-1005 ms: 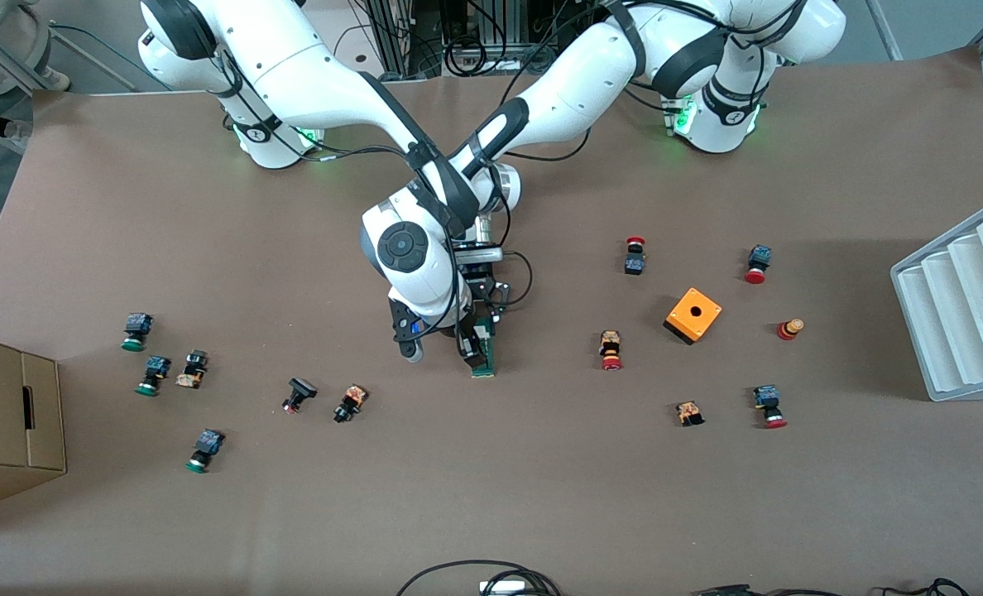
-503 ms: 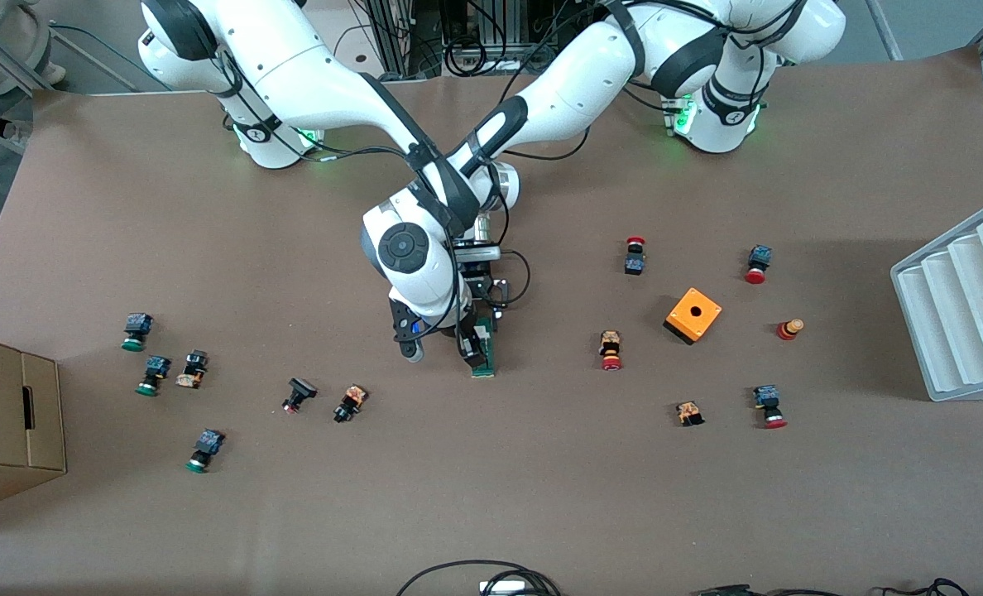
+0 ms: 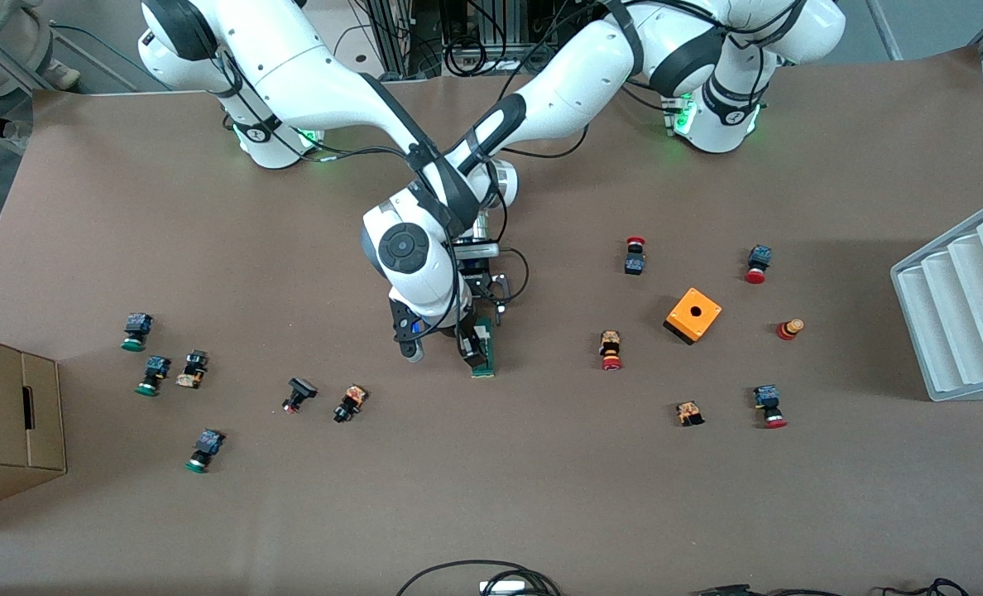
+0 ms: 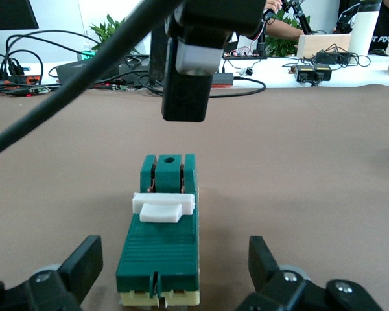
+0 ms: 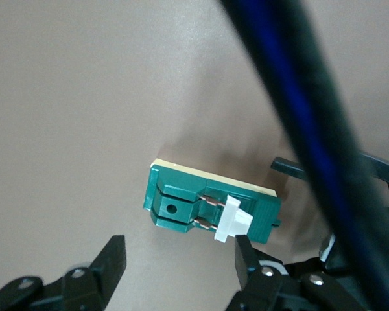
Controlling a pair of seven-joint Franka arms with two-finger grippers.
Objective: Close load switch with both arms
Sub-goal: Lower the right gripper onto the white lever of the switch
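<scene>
The bench (image 3: 541, 497) is being covered by a brown mat under even light. Grey floor is being shown past its edges. A cardboard box (image 3: 7, 414) and a white ribbed tray (image 3: 967, 298) are being kept at its ends. Potted plants (image 4: 113, 29) are being seen in the left wrist view.

Brown surface (image 3: 541, 497): load switch (image 3: 484, 352) flat at centre; orange box (image 3: 692, 314) toward 3 o'clock; push buttons (image 3: 198, 367) scattered 9 and 3 o'clock; grey tray (image 3: 967, 298), cardboard box (image 3: 7, 414) at ends.
</scene>
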